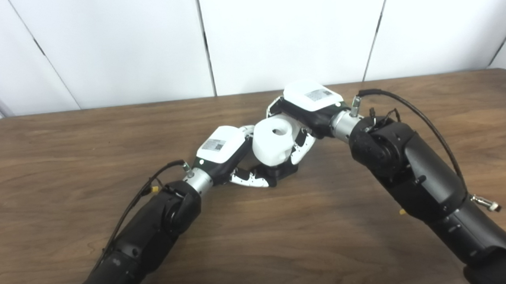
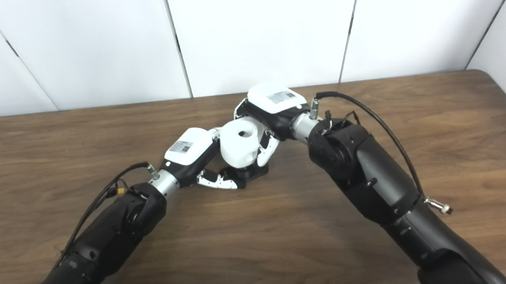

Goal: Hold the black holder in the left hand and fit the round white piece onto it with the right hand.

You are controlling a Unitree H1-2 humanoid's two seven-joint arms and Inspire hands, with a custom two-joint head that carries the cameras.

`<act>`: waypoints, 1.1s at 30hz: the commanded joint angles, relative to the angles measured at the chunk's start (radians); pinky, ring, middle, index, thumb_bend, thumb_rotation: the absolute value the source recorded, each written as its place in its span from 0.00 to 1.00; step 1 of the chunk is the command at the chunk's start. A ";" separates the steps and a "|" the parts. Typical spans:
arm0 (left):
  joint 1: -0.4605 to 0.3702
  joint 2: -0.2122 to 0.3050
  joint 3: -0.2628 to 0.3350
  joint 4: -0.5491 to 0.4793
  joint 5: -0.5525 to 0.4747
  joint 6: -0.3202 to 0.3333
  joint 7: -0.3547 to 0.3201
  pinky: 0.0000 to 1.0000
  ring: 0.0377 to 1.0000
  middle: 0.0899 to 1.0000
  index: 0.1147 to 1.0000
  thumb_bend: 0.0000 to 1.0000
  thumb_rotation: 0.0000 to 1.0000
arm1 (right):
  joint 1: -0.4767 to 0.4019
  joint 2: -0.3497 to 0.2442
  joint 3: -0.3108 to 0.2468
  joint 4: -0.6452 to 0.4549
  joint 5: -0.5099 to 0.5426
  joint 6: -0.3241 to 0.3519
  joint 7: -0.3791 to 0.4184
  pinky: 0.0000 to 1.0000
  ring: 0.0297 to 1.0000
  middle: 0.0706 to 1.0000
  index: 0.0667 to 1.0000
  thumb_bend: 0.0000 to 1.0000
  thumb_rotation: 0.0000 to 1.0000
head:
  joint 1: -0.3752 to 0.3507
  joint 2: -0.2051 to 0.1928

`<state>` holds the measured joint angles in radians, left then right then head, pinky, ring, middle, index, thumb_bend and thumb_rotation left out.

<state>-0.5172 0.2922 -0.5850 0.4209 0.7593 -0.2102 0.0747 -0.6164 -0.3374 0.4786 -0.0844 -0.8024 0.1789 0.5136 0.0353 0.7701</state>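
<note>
Left hand [image 1: 225,154] wrapped around black holder [image 1: 280,171] at mid-table [image 1: 258,245], right hand [image 1: 309,106] gripping round white piece [image 1: 274,143], seated atop holder, both hands touching white piece.

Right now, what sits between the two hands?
The round white piece, seated over the black holder. The left hand has fingers at the holder; the right hand wraps the piece. Both eye views show it.
</note>
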 commanded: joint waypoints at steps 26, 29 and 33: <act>0.041 0.003 -0.036 0.050 0.033 0.050 -0.114 0.68 0.87 0.82 0.41 0.52 0.07 | -0.019 0.025 0.055 0.007 0.017 -0.081 0.032 0.73 0.76 0.71 0.45 0.52 0.15 | 0.003 0.003; 0.043 0.005 -0.033 0.040 0.026 0.058 -0.128 0.69 0.88 0.83 0.41 0.52 0.08 | -0.017 0.021 0.058 0.013 0.015 -0.085 0.035 0.73 0.75 0.71 0.45 0.52 0.15 | 0.004 0.003; 0.044 0.006 -0.031 0.036 0.025 0.060 -0.128 0.69 0.88 0.83 0.41 0.52 0.08 | -0.019 0.011 0.066 0.024 0.006 -0.094 0.037 0.73 0.75 0.71 0.45 0.52 0.15 | 0.006 0.005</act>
<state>-0.5133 0.2943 -0.5798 0.4151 0.7591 -0.2076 0.0738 -0.6257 -0.3419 0.4970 -0.0758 -0.8025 0.1452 0.5136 0.0414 0.7746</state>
